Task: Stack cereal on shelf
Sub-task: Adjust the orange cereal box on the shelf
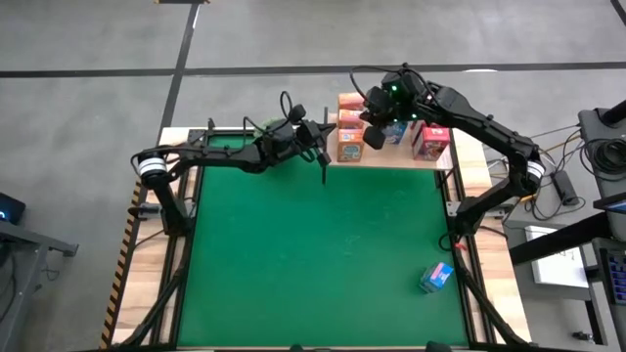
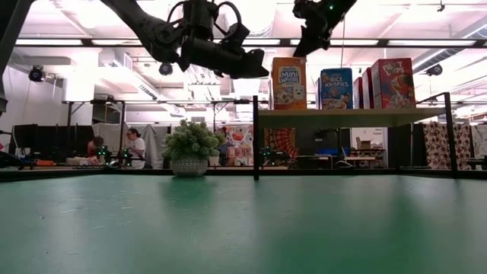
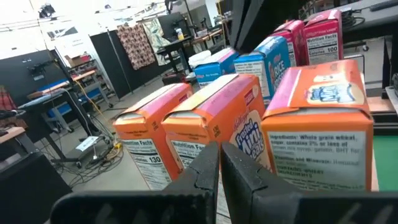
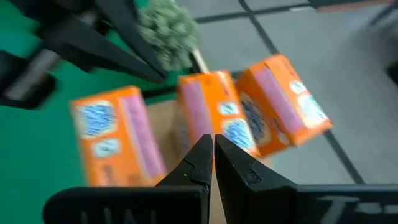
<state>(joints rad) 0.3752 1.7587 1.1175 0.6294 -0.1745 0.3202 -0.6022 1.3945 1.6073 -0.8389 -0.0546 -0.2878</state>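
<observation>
The shelf stands at the table's far edge on thin black posts. On it stand three orange cereal boxes in a row at its left end, blue ones in the middle and red-pink ones at the right. One more blue box lies on the green mat near the right front. My left gripper is shut and level, its tips right in front of the orange boxes' left sides. My right gripper is shut, slanting down above the orange boxes, clear of them in the low view. My left gripper points its shut fingers level from the table's left at the side of the middle orange box. Whether the tips touch the box I cannot tell.
A round green plant in a white pot stands at the far edge, left of the shelf and under my left arm. A black shelf post stands just below the left gripper. The green mat covers the table's middle and front.
</observation>
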